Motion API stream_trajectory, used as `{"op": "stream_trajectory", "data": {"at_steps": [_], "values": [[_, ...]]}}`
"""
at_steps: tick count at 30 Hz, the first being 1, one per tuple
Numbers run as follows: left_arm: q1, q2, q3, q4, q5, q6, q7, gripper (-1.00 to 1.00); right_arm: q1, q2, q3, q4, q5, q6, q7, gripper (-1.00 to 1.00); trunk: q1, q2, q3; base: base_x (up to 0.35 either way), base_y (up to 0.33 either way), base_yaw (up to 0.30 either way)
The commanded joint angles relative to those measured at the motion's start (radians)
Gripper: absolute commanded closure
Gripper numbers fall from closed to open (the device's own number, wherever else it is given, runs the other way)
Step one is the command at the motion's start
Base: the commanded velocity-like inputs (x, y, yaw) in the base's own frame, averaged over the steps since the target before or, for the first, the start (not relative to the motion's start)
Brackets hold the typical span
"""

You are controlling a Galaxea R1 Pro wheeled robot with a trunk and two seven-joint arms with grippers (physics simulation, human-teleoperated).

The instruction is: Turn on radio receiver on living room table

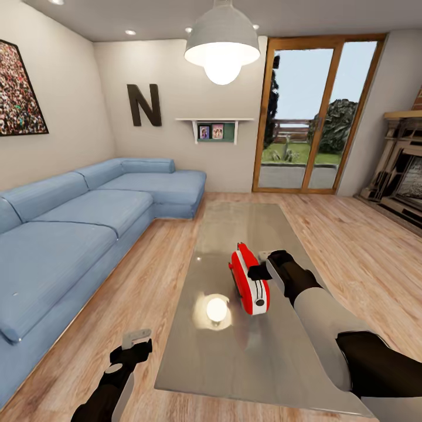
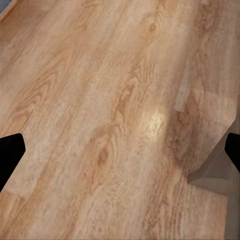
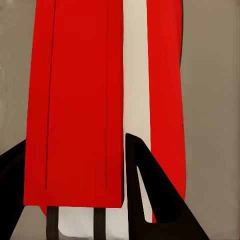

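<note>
Reaching over the table [image 1: 234,351], the right gripper [image 1: 262,271] sits against the top of the red radio [image 1: 249,281], which it holds above the table beside the lamp reflection [image 1: 216,309]; wrist view shows its dark fingers [image 3: 150,195] apart, straddling the radio [image 3: 80,100]. Left gripper [image 1: 136,344] hangs over the wood floor [image 2: 100,100] near the table's near corner, jaws apart.

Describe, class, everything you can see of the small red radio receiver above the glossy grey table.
The small bright red radio receiver is a rounded box with a white band carrying a dark knob. It looks like smooth plastic. It is held above the glossy grey low table, near the reflected lamp glow. The right gripper is at its top; in the right wrist view, dark fingers overlap its red and white panels.
</note>
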Motion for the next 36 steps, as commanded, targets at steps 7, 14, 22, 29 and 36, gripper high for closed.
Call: {"op": "stream_trajectory", "data": {"at_steps": [7,14,22,29,36], "values": [[0.000,0.000,0.000,-0.001,0.000,0.000,0.000,-1.00,-0.001,0.000,0.000,0.000,0.001,0.000,0.005,1.00,-0.027,0.049,0.022,0.000,0.000,0.000],[0.000,0.001,0.001,0.000,0.000,0.000,0.000,-1.00,-0.001,0.000,-0.001,0.000,0.002,0.000,0.005,1.00,-0.054,0.098,0.044,0.000,0.000,0.000],[0.000,0.000,0.001,0.000,0.000,0.000,0.000,-1.00,-0.001,0.000,-0.001,0.000,0.004,0.000,0.005,1.00,-0.084,0.154,0.069,0.000,0.000,0.000],[0.000,0.000,0.001,-0.001,0.000,0.000,0.000,-1.00,0.000,-0.002,-0.002,0.000,0.006,0.000,0.005,1.00,-0.111,0.203,0.091,0.000,0.000,0.000],[0.000,0.000,0.001,0.001,-0.001,0.000,0.000,-1.00,0.000,-0.005,-0.001,0.000,0.007,0.000,0.005,1.00,-0.138,0.252,0.113,0.000,0.000,0.000]]}}
